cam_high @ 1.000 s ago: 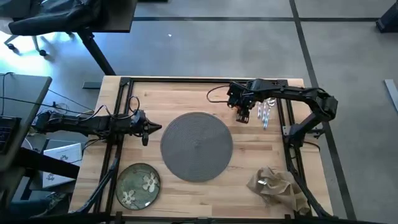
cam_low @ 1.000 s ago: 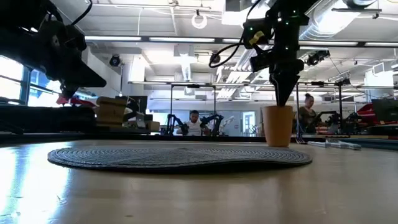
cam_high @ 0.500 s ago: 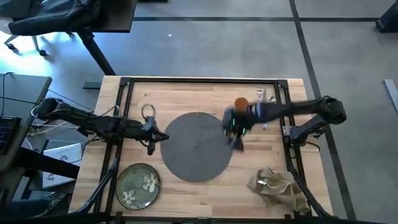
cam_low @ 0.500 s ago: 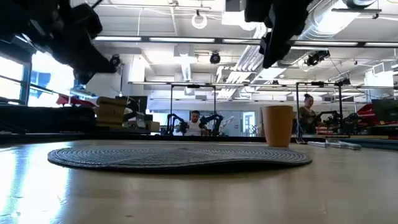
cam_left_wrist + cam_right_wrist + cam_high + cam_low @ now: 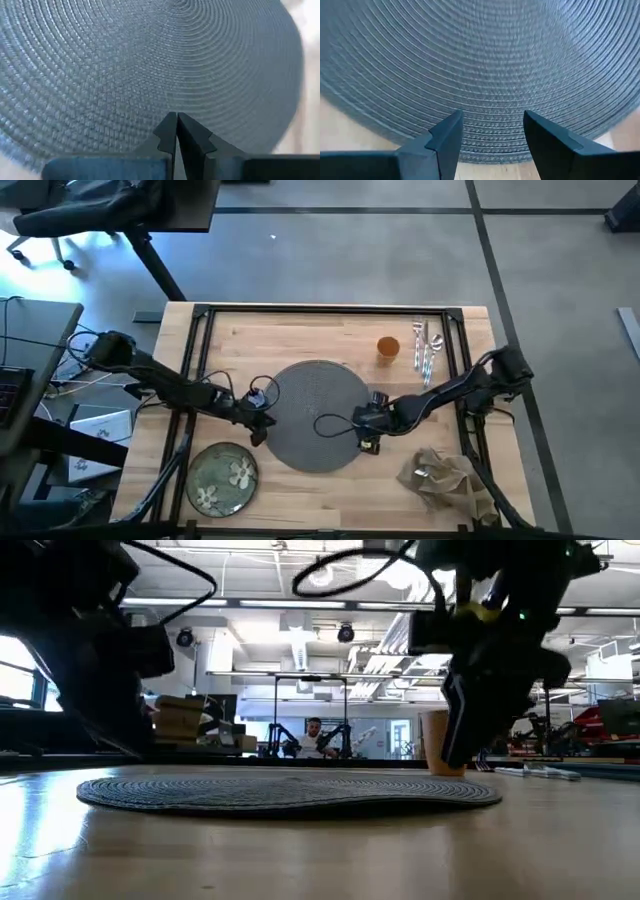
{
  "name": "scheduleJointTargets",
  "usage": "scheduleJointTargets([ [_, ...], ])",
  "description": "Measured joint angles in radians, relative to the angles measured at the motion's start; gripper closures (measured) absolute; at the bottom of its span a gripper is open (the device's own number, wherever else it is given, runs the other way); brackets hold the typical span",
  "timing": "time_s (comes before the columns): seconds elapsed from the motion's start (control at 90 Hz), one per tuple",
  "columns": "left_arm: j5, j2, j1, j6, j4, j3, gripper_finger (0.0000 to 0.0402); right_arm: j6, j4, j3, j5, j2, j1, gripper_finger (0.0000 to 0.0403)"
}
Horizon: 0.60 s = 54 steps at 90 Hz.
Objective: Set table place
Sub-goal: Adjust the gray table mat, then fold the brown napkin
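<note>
The round dark-grey placemat (image 5: 315, 405) lies flat in the middle of the table (image 5: 300, 330). My left gripper (image 5: 262, 425) is shut and stands low at the placemat's left rim (image 5: 150, 60). My right gripper (image 5: 366, 442) is open and stands low at the placemat's near right rim (image 5: 480, 60). The green plate (image 5: 222, 477) lies at the near left. The orange cup (image 5: 388, 347) stands upright at the far right, and the silver cutlery (image 5: 428, 352) lies beside it. The tan napkin (image 5: 440, 477) lies crumpled at the near right. My left gripper holds its shut fingertips (image 5: 172, 131) just over the placemat's weave near the left rim; I cannot tell whether they touch it. My right gripper has one finger (image 5: 447, 137) on each side of a stretch of the placemat's rim; I cannot tell whether they touch it.
The black frame rails (image 5: 200, 340) run along the table's left, far and right sides. Bare wood shows between the placemat and the cup. A grey desk with cables (image 5: 40, 380) stands left of the table.
My right gripper has risen off the orange cup and swung toward the near edge and the left, down to the placemat's near right rim. The cup stays standing at the far right. My left gripper has gone right and toward the near edge, to the placemat's left rim.
</note>
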Motion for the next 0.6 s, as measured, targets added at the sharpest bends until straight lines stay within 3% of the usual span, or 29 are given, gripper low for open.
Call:
scheduleJointTargets([
  [0.322,0.037,0.087,-0.008,0.008,-0.005,0.047,0.0401,0.013,-0.054,0.001,-0.099,0.023,0.0,0.0213],
  [0.6,0.109,0.023,-0.018,0.038,-0.113,0.142,0.0401,0.041,-0.278,0.135,-0.2,-0.114,0.04,0.0213],
])
